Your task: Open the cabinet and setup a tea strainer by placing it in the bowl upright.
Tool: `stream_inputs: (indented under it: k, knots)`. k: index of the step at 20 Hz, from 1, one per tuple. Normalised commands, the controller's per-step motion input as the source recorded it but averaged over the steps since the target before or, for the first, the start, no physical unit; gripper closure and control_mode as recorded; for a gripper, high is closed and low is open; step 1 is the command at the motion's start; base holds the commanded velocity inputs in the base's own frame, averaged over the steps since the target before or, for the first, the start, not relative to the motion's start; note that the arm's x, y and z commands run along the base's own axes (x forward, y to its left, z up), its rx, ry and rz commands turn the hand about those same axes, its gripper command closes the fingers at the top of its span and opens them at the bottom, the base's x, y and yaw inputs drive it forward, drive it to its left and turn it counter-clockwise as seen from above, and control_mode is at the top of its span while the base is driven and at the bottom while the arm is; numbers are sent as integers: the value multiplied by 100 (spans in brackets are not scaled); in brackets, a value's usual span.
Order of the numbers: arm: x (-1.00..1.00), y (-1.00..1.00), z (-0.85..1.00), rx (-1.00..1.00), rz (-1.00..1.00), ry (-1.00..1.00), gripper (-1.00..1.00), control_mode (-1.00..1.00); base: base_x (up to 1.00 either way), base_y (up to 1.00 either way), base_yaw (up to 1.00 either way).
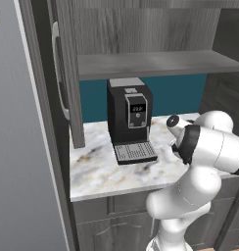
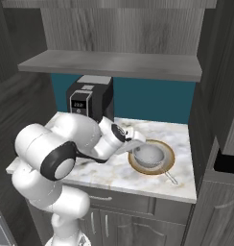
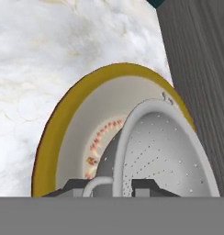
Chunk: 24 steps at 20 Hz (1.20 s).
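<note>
**A:** Since the small grey mesh tea strainer (image 2: pixel 148 155) already sits inside the shallow tan bowl with the brown rim (image 2: pixel 169 165), near the right front corner of the white marble counter (image 2: pixel 114 175), the only relation that matters is strainer to claw.

**B:** Which way?

**A:** Directly ahead of the 2-finger gripper (image 2: pixel 134 146), touching or nearly so. Hand view: the strainer's metal rim (image 3: pixel 132 124) runs between the 2 dark fingertips (image 3: pixel 148 187). Dome mouth faces up, a bit tilted toward the hand.

**B:** Long axis?

**A:** Thin straight handle (image 2: pixel 170 178) points away from the claw, out over the bowl's front-right rim onto the counter.

**B:** Claw state?

**A:** Fingers stand a little apart on either side of the rim. Clamped or just letting go, I can't tell.

**B:** Blind spots?

**A:** Fingertips are cut off at the bottom of the hand view, so contact is unreadable. From the left base view the white arm (image 1: pixel 209 147) covers that corner. Dark grey wood-grain cabinet (image 2: pixel 114 65) is open, shelf visible.
</note>
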Motion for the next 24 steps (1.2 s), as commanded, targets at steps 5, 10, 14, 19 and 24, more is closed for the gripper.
stream_inputs:
  k: [5, 10, 14, 19, 24]
  knots:
    - [8, 0, 0, 0, 4, 0, -100, -100, 0, 0, 0]
    - [8, 0, 0, 0, 4, 0, -100, -100, 0, 0, 0]
    - [1, 0, 0, 0, 2, 0, -100, -100, 0, 0, 0]
    - [0, 0, 1, 0, 0, 0, -100, -100, 0, 0, 0]
    - [-23, 9, 27, 2, 0, -5, -100, -100, 0, 0, 0]
